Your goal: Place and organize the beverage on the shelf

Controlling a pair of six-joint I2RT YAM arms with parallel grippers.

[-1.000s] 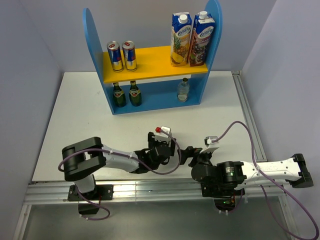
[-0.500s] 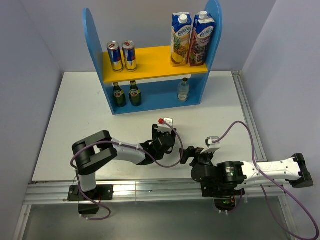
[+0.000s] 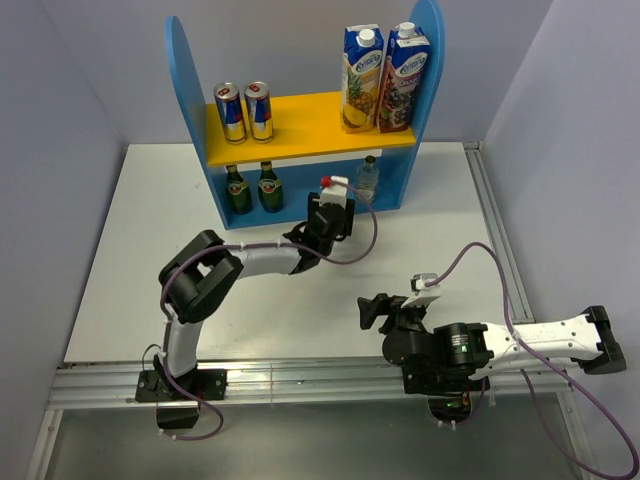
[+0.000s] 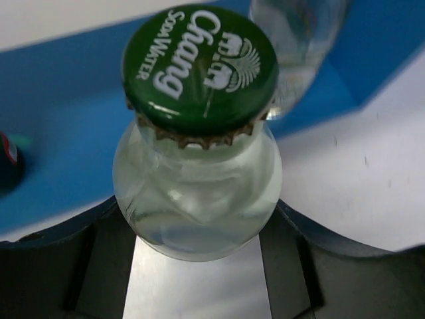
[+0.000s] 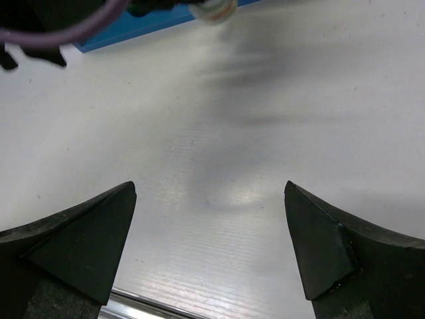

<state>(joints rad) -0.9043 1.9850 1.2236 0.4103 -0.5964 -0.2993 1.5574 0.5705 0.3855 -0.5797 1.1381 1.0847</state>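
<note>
Bottle at the shelf front, and it's the left arm's show. The left fingers [image 4: 66, 259] are clamped on either side of the clear bottle [image 4: 199, 199], just under its neck. Its green cap [image 4: 199, 66] faces the wrist camera, so the long axis reads as upright, crosswise to the squeeze of the fingers. Whether its base rides above the bench [image 3: 150, 230] or skims it can't be told from these views.

Now the relation that matters. The lower level of the shelf [image 3: 183, 90] lies directly ahead of the left fingers, very near. Its twin, the second clear bottle [image 3: 368, 180], stands in there ahead and off to the right of the fingers. The two green bottles [image 3: 252, 188] stand ahead and to the left. The open stretch of blue floor between those groups, just left of the twin, looks like the slot. That calls for a short push forward with the bottle kept vertical, then a release. The likely risk is nudging the twin on the way in.

Ahead and above the fingers, the cans [image 3: 245, 111] and two juice cartons [image 3: 382, 78] stand at opposite ends of the yellow board [image 3: 310, 125].

The right fingers [image 5: 73, 232] are spread wide apart, holding nothing, over bare bench. They sit well back from the shelf, so the left arm is far the nearer. By the look of it, this is the last drink to go in.
</note>
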